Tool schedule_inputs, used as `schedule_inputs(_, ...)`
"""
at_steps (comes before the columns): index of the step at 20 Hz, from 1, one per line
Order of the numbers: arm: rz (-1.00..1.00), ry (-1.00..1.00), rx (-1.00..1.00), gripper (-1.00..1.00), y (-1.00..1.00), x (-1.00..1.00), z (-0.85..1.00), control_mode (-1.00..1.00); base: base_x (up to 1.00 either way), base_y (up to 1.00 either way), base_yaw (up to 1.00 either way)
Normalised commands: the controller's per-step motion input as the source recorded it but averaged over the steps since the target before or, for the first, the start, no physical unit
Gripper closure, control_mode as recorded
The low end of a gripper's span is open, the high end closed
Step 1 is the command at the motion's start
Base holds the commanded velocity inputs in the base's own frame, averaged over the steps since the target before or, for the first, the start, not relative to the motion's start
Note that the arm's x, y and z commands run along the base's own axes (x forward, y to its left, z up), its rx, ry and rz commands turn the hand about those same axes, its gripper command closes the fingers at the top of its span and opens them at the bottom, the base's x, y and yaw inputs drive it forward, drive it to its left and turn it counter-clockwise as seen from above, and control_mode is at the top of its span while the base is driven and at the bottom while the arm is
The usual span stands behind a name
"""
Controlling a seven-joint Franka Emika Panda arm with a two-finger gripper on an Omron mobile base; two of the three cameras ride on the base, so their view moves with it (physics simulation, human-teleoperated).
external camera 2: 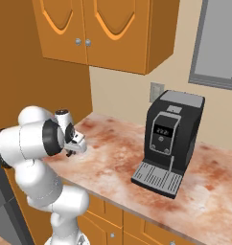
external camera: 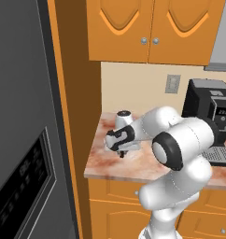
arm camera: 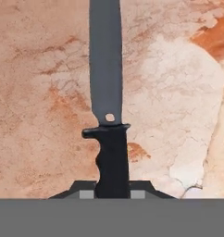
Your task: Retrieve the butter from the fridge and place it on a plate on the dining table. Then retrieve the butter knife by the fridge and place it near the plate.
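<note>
The butter knife [arm camera: 107, 88] lies flat on the reddish marbled counter [arm camera: 178, 92], grey blade pointing away from the hand, black handle toward it. My gripper [arm camera: 112, 190] is shut on the knife's handle, a fingertip on either side. In the base views the gripper [external camera: 121, 150] [external camera 2: 71, 151] points down at the counter [external camera: 147, 163], close to its left end beside the grey fridge [external camera: 21, 140]. The fridge door is closed. The butter, the plate and the dining table are out of view.
A black coffee machine [external camera: 212, 122] [external camera 2: 171, 141] stands on the counter to the right of the arm. Orange wall cabinets [external camera: 152, 28] hang above. An orange side panel [external camera: 77, 116] separates the fridge from the counter.
</note>
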Motion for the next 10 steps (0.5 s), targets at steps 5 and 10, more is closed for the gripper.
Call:
schedule_inputs(5,0.13,0.06,0.04,1.0,-0.43,-0.58,0.95,-1.0,0.0,0.0,0.0)
schedule_inputs(10,0.11,0.0,0.05,1.0,-0.11,-0.89,0.9,-1.0,0.0,0.0,0.0)
